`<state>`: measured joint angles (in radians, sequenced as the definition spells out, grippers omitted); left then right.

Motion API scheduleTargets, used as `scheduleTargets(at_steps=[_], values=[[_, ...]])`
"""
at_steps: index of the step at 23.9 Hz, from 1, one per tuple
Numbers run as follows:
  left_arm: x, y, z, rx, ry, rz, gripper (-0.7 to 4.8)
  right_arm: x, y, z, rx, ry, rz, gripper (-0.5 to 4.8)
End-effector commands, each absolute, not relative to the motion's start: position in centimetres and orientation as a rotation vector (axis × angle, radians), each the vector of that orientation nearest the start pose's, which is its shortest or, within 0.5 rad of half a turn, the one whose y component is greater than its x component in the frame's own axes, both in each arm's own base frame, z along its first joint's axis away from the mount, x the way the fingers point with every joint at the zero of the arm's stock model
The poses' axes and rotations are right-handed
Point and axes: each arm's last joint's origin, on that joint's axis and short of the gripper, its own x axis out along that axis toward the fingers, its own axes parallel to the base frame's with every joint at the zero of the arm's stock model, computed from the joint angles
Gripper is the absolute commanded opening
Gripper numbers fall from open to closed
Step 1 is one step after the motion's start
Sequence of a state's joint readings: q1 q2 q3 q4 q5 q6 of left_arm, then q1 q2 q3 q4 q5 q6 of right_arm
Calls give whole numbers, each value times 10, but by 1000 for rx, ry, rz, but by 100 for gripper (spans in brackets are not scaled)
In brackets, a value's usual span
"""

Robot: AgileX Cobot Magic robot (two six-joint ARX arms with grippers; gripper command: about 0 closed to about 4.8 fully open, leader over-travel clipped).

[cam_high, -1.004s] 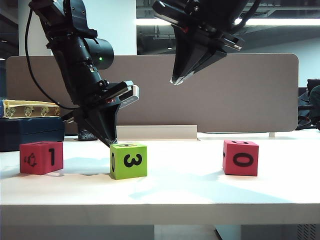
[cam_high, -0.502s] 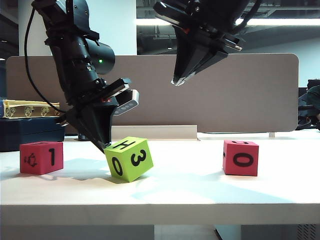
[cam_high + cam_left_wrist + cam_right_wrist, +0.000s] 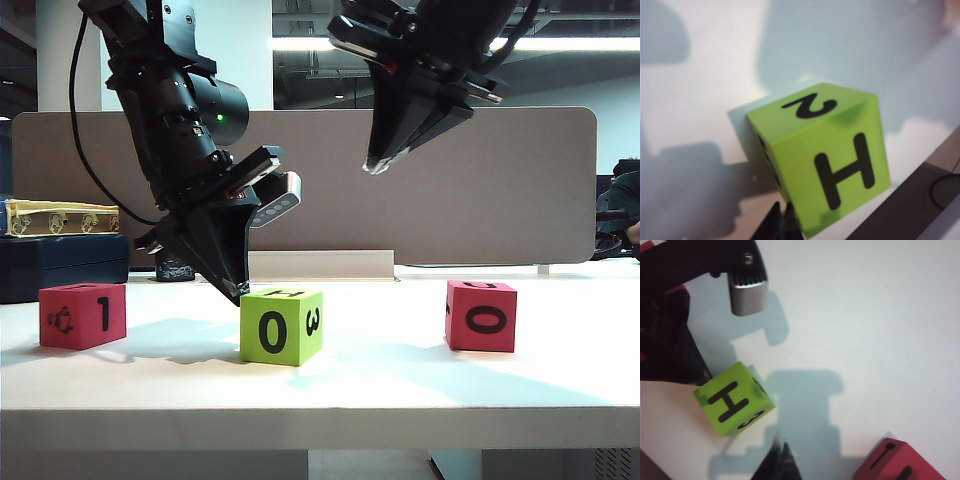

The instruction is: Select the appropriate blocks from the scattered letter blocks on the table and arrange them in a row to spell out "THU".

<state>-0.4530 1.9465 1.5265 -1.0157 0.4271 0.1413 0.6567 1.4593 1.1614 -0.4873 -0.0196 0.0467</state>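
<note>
- An office or lab workspace is suggested by a grey-brown divider panel (image 3: 500, 190) set behind the white tabletop (image 3: 400, 385).
- Long ceiling strip lights (image 3: 560, 44) are seen beyond it.
- Cases and boxes (image 3: 60, 250) are stacked at the left edge.

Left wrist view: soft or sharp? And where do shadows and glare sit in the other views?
Left wrist view: the green block is slightly soft, with arm shadows on the table. Right wrist view: sharper; crisp shadows beside the left gripper. Exterior view: bright ceiling strip behind the right gripper; soft shadows around the blocks.
</note>
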Motion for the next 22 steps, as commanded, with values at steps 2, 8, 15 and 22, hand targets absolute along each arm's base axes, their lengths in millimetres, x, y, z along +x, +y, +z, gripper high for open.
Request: scheduleTargets(at_steps=[2,8,15,22], values=[[332,-177,212,129,1434,-828,-6,246,186,289,-198,750,616,-5],[331,-179,212,133,1437,-834,-6,246,185,290,-196,747,611,-5],[335,-173,216,319,1379,-624,-6,246,183,289,-199,762,607,-5],[322,-156,271,388,1170,-495,-6,243,181,281,-216,846,596,-5]])
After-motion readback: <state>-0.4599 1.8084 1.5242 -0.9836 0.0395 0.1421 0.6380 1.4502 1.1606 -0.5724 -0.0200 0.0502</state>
